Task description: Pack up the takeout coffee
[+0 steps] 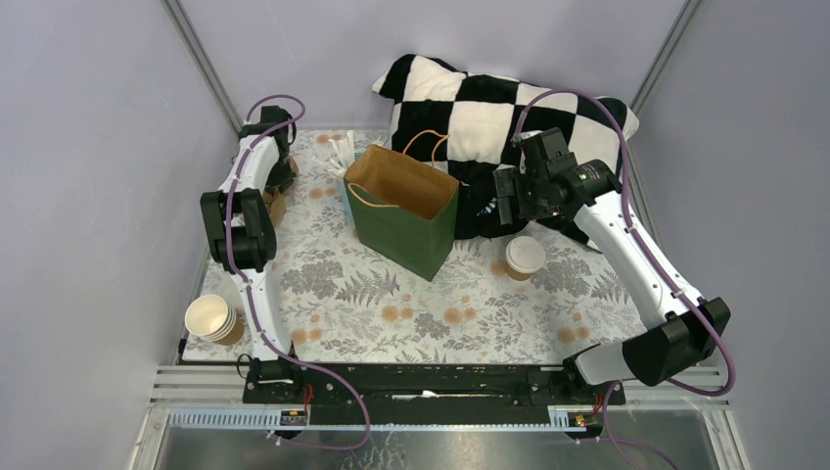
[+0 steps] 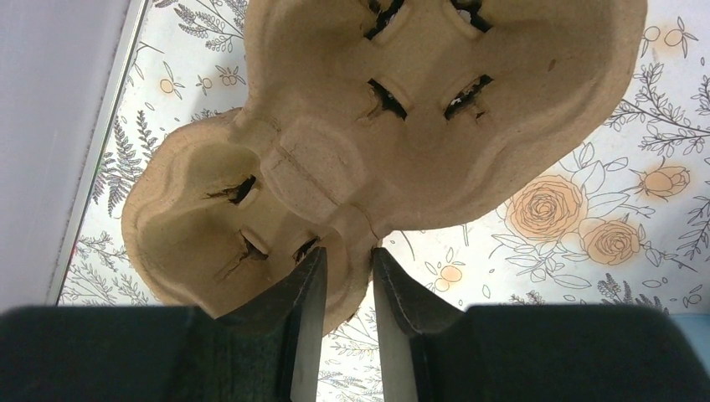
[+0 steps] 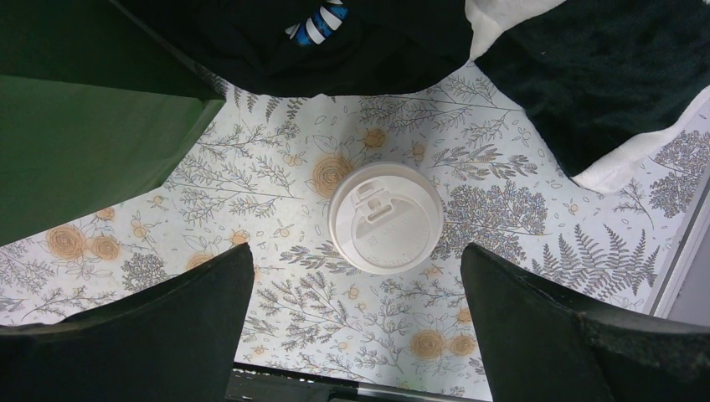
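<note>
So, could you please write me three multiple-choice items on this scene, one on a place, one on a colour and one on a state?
1. Where is the coffee relative to the bag?
A. inside it
B. on the table, to its right
C. on the table, to its left

2. What colour is the bag's outside?
A. green
B. red
C. white

3. How is the right claw?
A. open above the coffee
B. shut on the coffee
C. shut on the bag's handle

Key:
1 B, the top view shows the coffee standing on the table right of the bag.
2 A, the bag's walls are green and only its inside is brown.
3 A, the right wrist view shows both fingers spread wide, with the lid below and between them.
</note>
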Available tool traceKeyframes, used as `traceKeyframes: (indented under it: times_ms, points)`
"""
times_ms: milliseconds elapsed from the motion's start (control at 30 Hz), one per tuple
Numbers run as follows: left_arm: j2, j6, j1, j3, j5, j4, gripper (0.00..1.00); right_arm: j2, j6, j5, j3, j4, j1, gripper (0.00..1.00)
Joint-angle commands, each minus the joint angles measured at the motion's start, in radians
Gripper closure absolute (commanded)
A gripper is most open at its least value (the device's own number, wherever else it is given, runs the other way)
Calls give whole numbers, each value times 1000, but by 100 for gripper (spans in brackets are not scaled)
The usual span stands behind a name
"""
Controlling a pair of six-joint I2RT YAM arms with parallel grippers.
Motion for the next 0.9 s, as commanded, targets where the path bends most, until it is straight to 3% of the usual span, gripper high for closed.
traceKeyframes:
  times_ms: [0,300,867]
  points:
    - [-29,-1,6,52,-37,14,70,3,-9,-6,10,21,5,0]
    - [-27,0,5,48,-34,14,84,5,-9,-11,9,20,6,0]
    - [-50,6,7,60,-36,6,97,8,-5,-26,11,20,6,0]
